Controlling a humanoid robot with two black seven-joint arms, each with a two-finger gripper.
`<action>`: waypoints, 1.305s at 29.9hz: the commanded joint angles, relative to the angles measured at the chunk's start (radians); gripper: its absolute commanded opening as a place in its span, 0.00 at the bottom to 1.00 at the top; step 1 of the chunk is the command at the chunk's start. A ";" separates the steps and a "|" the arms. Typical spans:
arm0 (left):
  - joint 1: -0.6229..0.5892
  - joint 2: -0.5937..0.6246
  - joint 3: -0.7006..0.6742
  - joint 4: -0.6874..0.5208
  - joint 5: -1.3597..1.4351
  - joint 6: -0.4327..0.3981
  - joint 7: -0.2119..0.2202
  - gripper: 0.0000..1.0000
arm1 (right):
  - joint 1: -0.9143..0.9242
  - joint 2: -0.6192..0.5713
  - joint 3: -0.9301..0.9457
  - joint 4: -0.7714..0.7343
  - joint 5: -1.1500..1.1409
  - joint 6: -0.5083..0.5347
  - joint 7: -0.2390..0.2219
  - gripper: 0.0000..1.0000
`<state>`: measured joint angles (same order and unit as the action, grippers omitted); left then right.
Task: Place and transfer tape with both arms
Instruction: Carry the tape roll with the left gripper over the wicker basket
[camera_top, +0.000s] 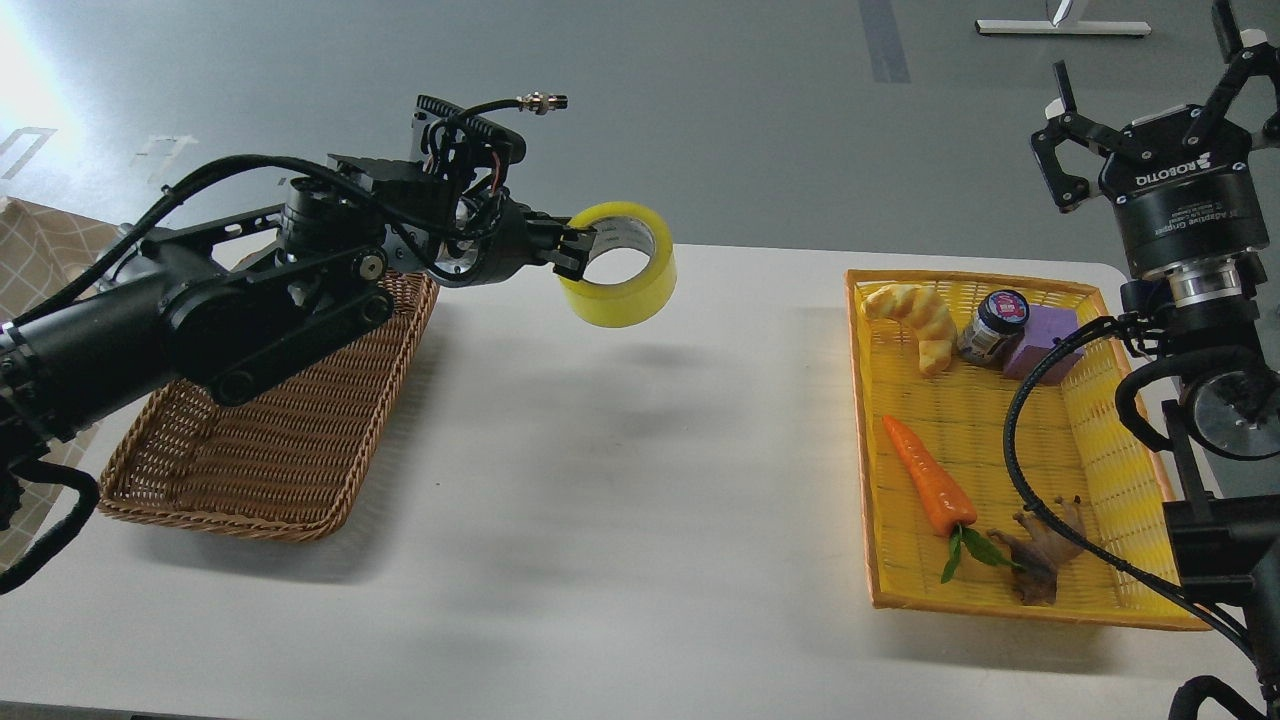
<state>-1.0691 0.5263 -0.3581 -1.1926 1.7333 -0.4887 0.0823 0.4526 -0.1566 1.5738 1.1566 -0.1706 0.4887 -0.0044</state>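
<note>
Tape (620, 265) up in air over table middle, pinched by my left gripper (572, 250). Right gripper (1150, 110) fingers wide apart, well away. Handover step, I think. Next: bring right across, grab tape.

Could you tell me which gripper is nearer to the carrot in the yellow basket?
Right. The right gripper hovers open above the carrot's basket; the left gripper holds the tape over mid-table.

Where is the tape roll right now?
In the head view, the tape hangs above the white table, left of centre, held by the left gripper, between the wicker basket and the yellow tray.
</note>
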 joint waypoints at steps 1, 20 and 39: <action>0.000 0.046 -0.001 -0.024 0.000 0.000 -0.006 0.00 | -0.002 0.002 0.000 0.002 0.000 0.000 0.000 1.00; 0.027 0.294 0.008 -0.033 0.000 0.000 -0.029 0.00 | 0.001 0.003 -0.001 0.000 -0.001 0.000 0.000 1.00; 0.161 0.397 0.011 -0.009 -0.004 0.000 -0.030 0.00 | 0.000 0.003 -0.001 0.000 0.000 0.000 0.000 1.00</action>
<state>-0.9245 0.9101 -0.3472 -1.2076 1.7297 -0.4887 0.0524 0.4525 -0.1533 1.5722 1.1568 -0.1702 0.4887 -0.0045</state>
